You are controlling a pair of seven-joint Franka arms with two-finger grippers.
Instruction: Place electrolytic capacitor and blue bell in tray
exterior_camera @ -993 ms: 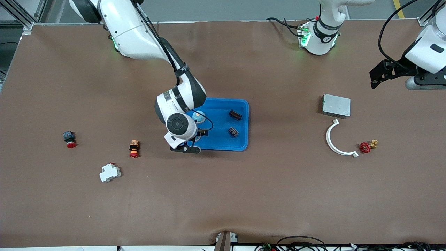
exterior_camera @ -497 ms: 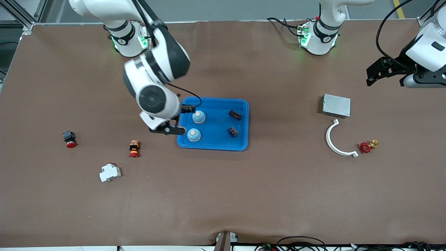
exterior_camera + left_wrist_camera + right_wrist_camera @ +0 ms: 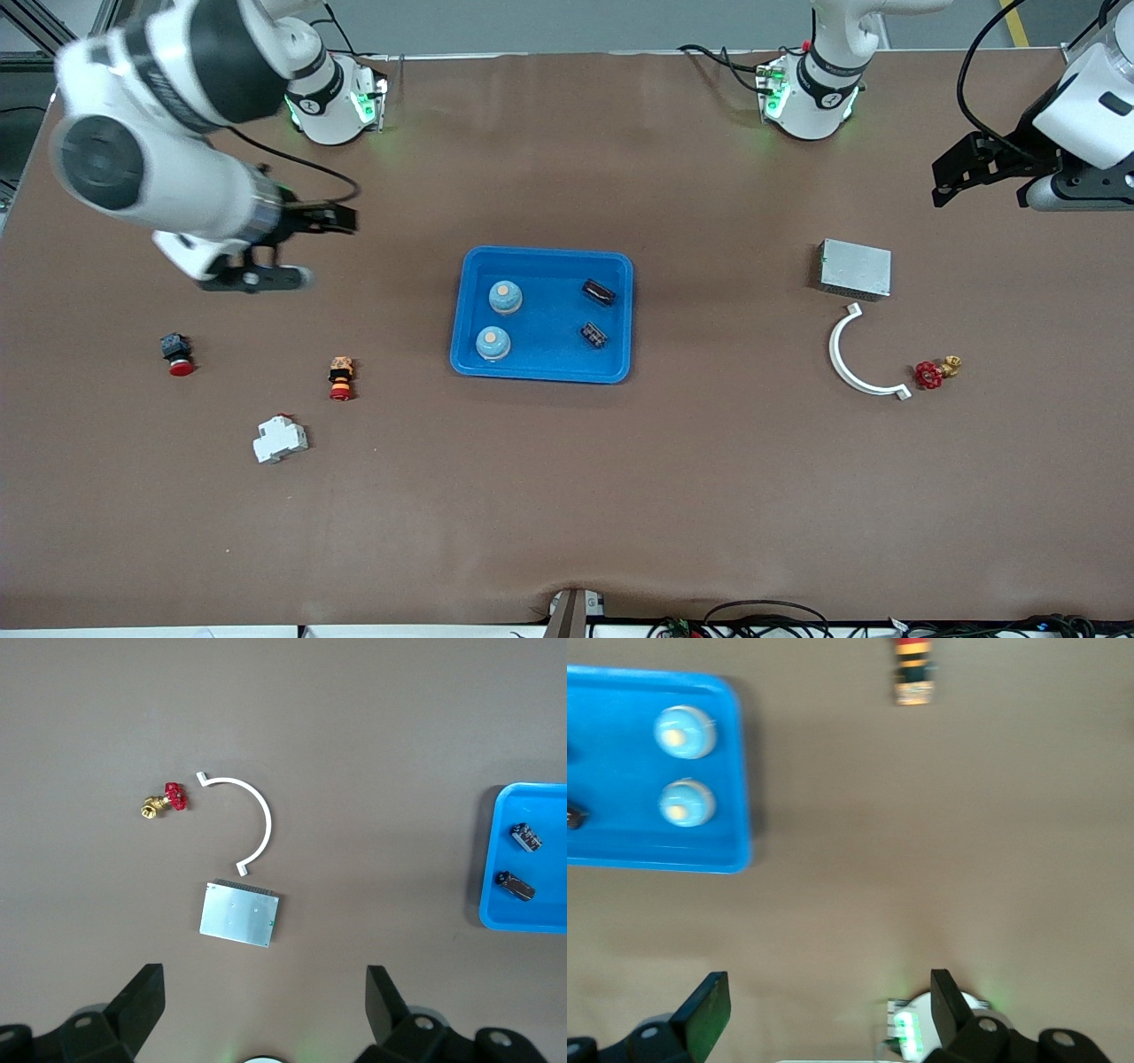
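Two blue bells (image 3: 505, 298) (image 3: 493, 343) and two electrolytic capacitors (image 3: 599, 291) (image 3: 594, 334) lie in the tray (image 3: 542, 369). Both tools, right tool (image 3: 306, 248) and left tool (image 3: 952, 175), hang wide and empty over the surface (image 3: 567, 496).

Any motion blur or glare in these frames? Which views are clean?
Front view: right arm's wrist and right gripper smeared by motion, table items sharp, soft shadow beside the tray. Right wrist view: whole frame soft, blue bells and tray rim blurred. Left wrist view: crisp, grey metal box shows mild sheen, left gripper fingers dark. No hard glare anywhere.
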